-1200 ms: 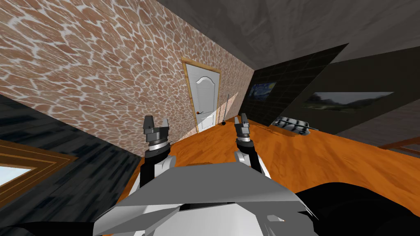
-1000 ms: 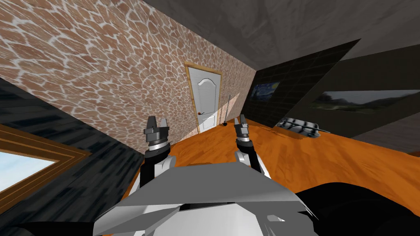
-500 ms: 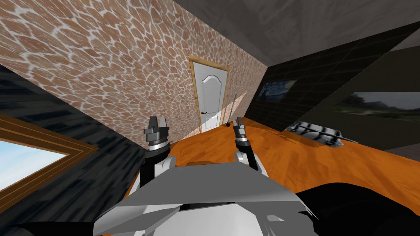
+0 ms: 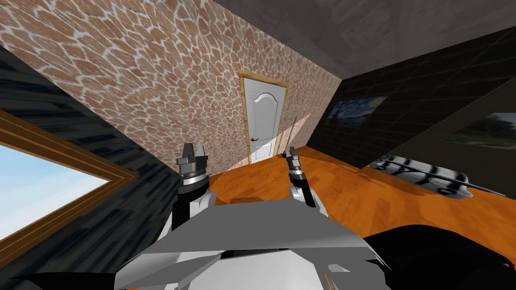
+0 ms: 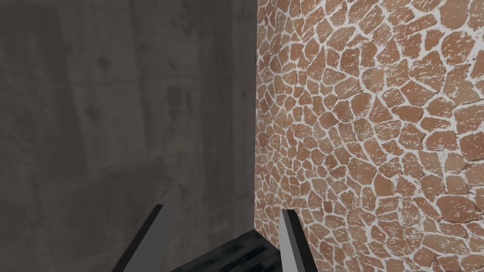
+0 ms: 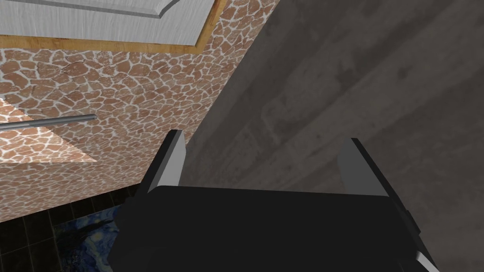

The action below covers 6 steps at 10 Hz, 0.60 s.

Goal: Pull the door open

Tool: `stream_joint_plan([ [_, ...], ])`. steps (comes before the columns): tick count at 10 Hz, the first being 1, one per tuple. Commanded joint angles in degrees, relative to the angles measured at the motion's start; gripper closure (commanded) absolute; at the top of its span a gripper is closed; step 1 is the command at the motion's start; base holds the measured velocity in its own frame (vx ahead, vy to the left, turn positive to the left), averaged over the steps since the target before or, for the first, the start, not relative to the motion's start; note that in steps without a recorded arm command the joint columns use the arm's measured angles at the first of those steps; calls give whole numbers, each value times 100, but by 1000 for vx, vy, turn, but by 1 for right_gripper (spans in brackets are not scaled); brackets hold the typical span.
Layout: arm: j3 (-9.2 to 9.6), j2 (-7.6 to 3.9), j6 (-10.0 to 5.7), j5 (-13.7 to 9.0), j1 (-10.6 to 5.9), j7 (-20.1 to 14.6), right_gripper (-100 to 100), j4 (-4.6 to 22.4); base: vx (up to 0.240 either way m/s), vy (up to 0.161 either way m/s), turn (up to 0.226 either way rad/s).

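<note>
Turns leftward since a second ago, taking in more window [image 4: 40,186]; faces the shut white door [image 4: 264,123] far ahead; holds left pincer [image 4: 194,149] and right pincer [image 4: 288,152] raised, both spread, ready for its handle [image 4: 253,139]

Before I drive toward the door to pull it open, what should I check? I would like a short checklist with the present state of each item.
1. Door shut in its frame: ok.
2. Handle found: ok, near the door's left edge in the head view.
3. Handle within reach: not ok, the door is far across the floor.
4. Left tool open: ok.
5. Right tool open: ok.
6. Pole beside the door out of its swing: cannot tell.
</note>
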Motion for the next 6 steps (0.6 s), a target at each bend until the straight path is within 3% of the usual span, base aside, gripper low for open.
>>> stream_joint_plan([
  [1,-58,-42,-38,-26,-76,-43,-100,262,91,18,150],
  [6,-274,-224,-182,-139,-229,-215,-100,1057,98,20,176],
])
